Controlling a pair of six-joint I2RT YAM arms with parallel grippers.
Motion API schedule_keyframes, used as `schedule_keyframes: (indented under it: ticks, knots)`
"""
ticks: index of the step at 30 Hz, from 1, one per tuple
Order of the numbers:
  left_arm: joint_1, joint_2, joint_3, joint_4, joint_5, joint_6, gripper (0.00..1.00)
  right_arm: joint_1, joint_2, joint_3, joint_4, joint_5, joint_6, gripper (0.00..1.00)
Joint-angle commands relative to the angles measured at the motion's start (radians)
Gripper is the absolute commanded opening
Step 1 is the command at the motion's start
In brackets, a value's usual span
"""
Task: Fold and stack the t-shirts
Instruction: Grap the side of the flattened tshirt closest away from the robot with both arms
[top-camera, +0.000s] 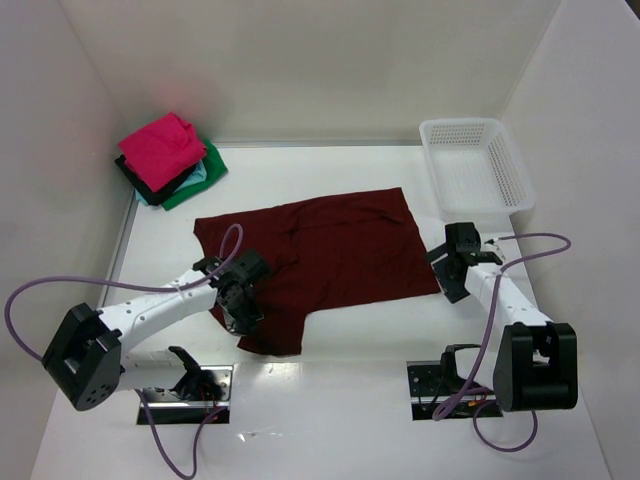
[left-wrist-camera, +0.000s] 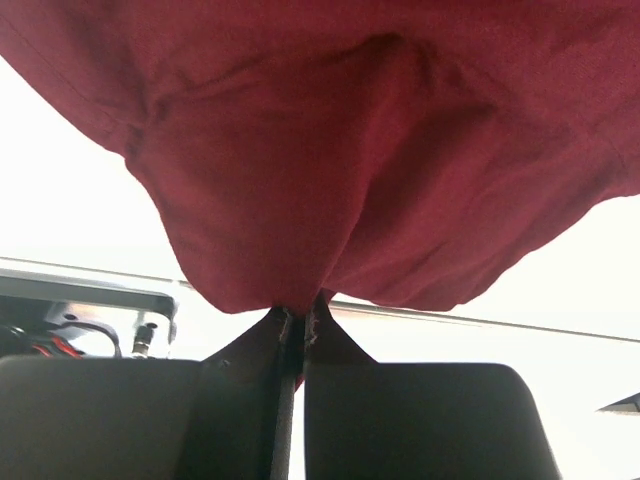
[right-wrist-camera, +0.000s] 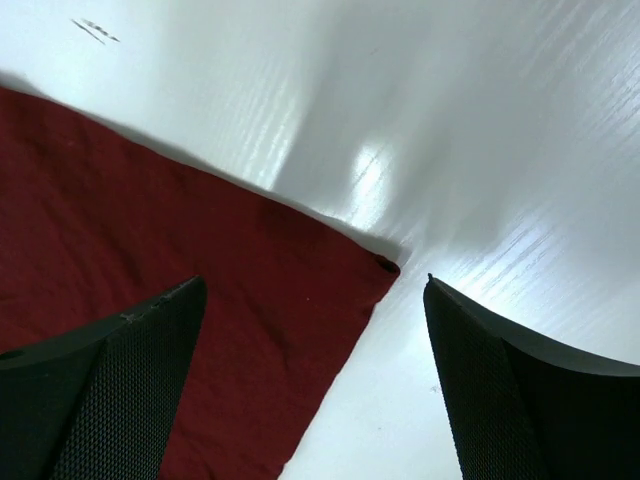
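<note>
Left gripper (left-wrist-camera: 293, 330): clamped on a pinch of the maroon shirt (top-camera: 340, 250) at its near-left edge, where the cloth bunches.
Right gripper (right-wrist-camera: 315, 287): spread wide over the shirt's near-right corner, holding nothing.
Shirt: mid-table. I judge it light, limp and prone to sag, so corners and hems are best to grip.
Stack (top-camera: 165, 155): folded, far-left corner.
Hidden: cloth under the left gripper; lower stack layers barely show.

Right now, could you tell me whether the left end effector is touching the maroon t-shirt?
Touching. The left wrist view shows the left end effector shut on a pinch of the maroon t-shirt, with the cloth bunched just above the closed jaws.
</note>
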Motion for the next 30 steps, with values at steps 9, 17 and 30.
schedule_keyframes:
  ticks: [9,17,30]
  knots:
    - [0.111,-0.120,0.050,-0.025,-0.002,0.119,0.00,-0.004,0.026,-0.038,0.022,0.001,0.046,0.68]
    - [0.164,-0.168,0.062,-0.025,0.007,0.162,0.00,-0.004,0.120,-0.020,0.034,-0.019,0.027,0.33]
    - [0.209,-0.212,0.212,-0.025,-0.028,0.198,0.00,-0.004,0.088,0.026,0.002,-0.021,0.009,0.02]
